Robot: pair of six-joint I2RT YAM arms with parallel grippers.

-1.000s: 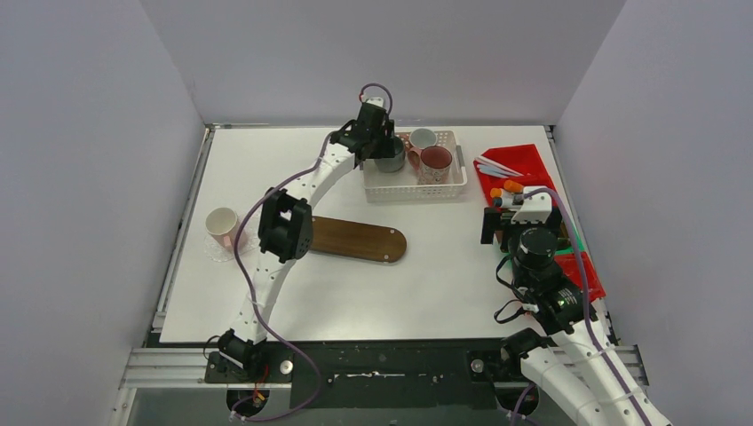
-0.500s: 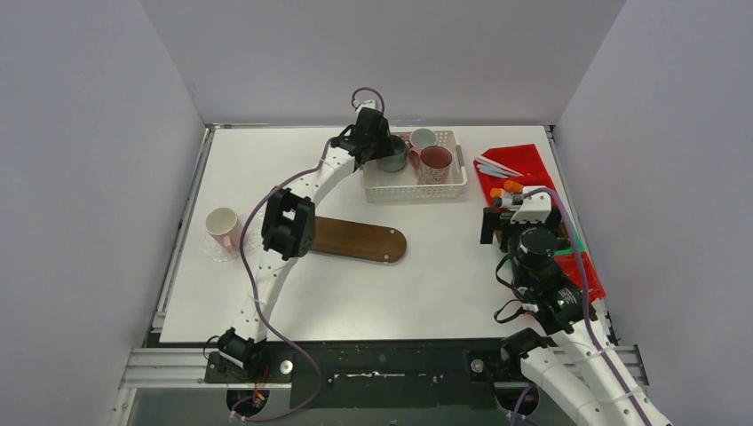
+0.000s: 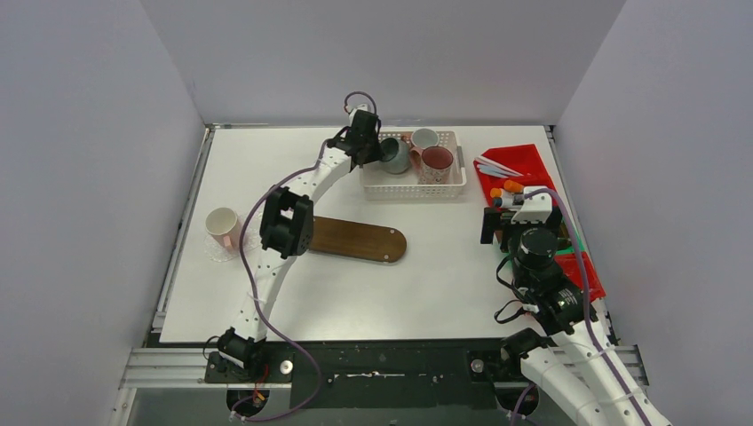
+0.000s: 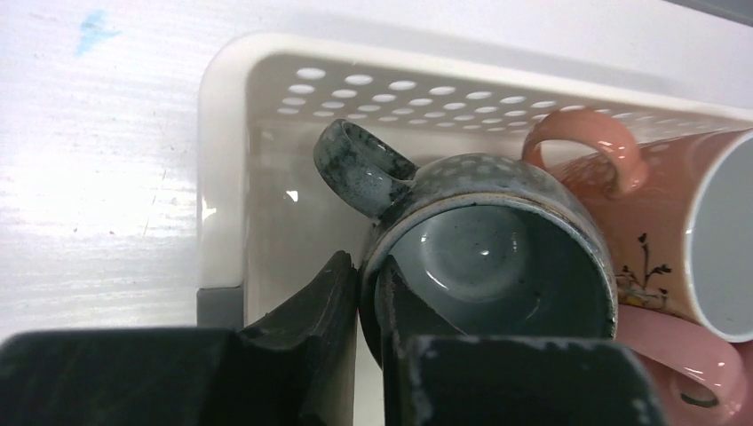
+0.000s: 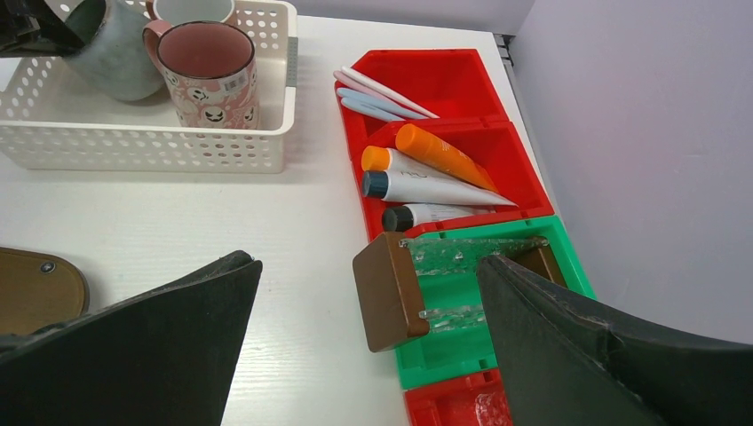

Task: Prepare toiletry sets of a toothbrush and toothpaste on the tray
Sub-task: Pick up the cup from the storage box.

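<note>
My left gripper point(image 4: 366, 275) is shut on the rim of the dark green mug point(image 4: 497, 257), one finger inside and one outside. That mug point(image 3: 395, 154) leans over at the left end of the white basket point(image 3: 413, 188). Beside it stand two pink mugs. The brown wooden tray point(image 3: 355, 238) lies bare mid-table. A pinkish-white mug point(image 3: 222, 226) stands at the far left. Toothbrushes point(image 5: 382, 93) and toothpaste tubes point(image 5: 426, 186) lie in red bins. My right gripper point(image 5: 368, 262) hangs open above the table's right side, holding nothing.
A green bin point(image 5: 524, 355) next to the red ones holds a brown block point(image 5: 391, 293) and clear plastic pieces. The bins line the table's right edge. Grey walls close in on three sides.
The left gripper has closed on the green mug's rim and shifted a little left, and the mug now tilts. The right arm has not moved.
</note>
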